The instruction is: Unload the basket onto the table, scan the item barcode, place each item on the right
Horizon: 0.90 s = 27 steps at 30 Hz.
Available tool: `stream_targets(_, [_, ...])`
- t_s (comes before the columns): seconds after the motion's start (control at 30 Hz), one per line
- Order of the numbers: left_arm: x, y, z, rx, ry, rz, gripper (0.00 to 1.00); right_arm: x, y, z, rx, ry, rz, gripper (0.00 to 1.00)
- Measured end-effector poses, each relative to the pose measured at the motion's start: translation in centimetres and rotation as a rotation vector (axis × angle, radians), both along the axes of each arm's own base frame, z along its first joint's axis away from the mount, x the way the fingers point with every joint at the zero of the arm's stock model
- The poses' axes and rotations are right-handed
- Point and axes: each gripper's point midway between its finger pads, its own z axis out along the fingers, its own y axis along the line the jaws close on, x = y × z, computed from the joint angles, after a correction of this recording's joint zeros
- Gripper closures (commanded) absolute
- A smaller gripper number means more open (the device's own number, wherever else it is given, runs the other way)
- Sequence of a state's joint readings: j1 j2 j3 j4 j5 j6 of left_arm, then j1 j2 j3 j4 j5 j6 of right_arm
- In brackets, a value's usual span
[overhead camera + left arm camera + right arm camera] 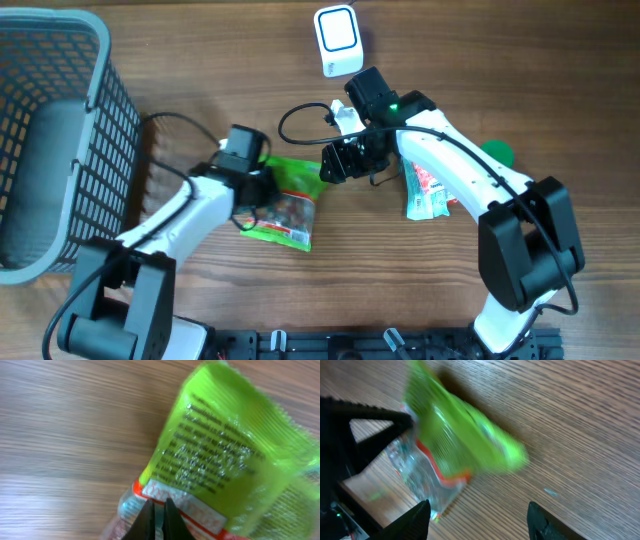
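Beside the closed left end effector (157,519), print on the green bag (225,460) blurs.

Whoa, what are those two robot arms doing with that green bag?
They are working on scanning a barcode. The left gripper is shut on the edge of the green snack bag, pinching it near the middle of the wooden table. The right gripper is open, close to the bag's other end, and holds nothing. The white scanner sits at the far edge, away from the bag. A second packet lies under the right arm, and a grey basket stands at the left.
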State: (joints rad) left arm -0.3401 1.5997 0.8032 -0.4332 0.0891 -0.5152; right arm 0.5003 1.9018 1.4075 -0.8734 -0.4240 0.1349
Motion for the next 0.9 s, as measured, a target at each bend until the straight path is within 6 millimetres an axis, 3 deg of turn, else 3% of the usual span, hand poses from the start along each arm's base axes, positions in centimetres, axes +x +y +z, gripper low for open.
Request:
stream_targets(0.17, [0.0,-6.5,1.4,-0.126,-0.092,-0.162,0.96,2.1,-3.0,-0.1,-0.009,-0.003,-0.089,0.35])
stream_targets(0.23, [0.2,-7.8,1.9,-0.155,-0.121,-0.19,0.96,2.6,-4.7,-0.1,-0.006,0.011,-0.113,0.34])
stream_targets(0.3, [0.2,-7.8,2.1,-0.158,-0.116,-0.191,0.96,2.6,-5.8,-0.1,-0.004,0.029,-0.113,0.34])
stream_targets(0.37, [0.2,-6.9,2.7,-0.138,-0.064,-0.165,0.96,2.2,-6.5,-0.1,-0.005,0.045,-0.098,0.33])
stream_targets(0.43, [1.0,-5.6,4.8,-0.12,-0.034,-0.119,0.96,1.9,-6.6,-0.1,-0.002,0.046,-0.076,0.33])
stream_targets(0.57, [1.5,-1.7,7.7,-0.014,-0.018,-0.021,0.96,2.0,-6.1,0.0,0.015,0.032,-0.055,0.33])
stream_targets(0.63, [1.0,0.5,7.2,0.063,0.015,0.028,0.96,2.1,-5.9,0.1,0.02,0.029,-0.052,0.33])
stream_targets(0.7, [-1.0,2.1,5.8,0.128,0.118,0.058,0.96,2.0,-5.7,0.2,0.034,0.032,-0.048,0.33])
stream_targets(0.8, [-4.9,3.8,3.8,0.218,0.31,0.069,0.96,1.8,-5.6,0.2,0.04,0.039,-0.047,0.33])
stream_targets(0.9, [-6.7,4.2,3.6,0.236,0.39,0.069,0.96,1.8,-5.6,0.2,0.041,0.04,-0.047,0.33])
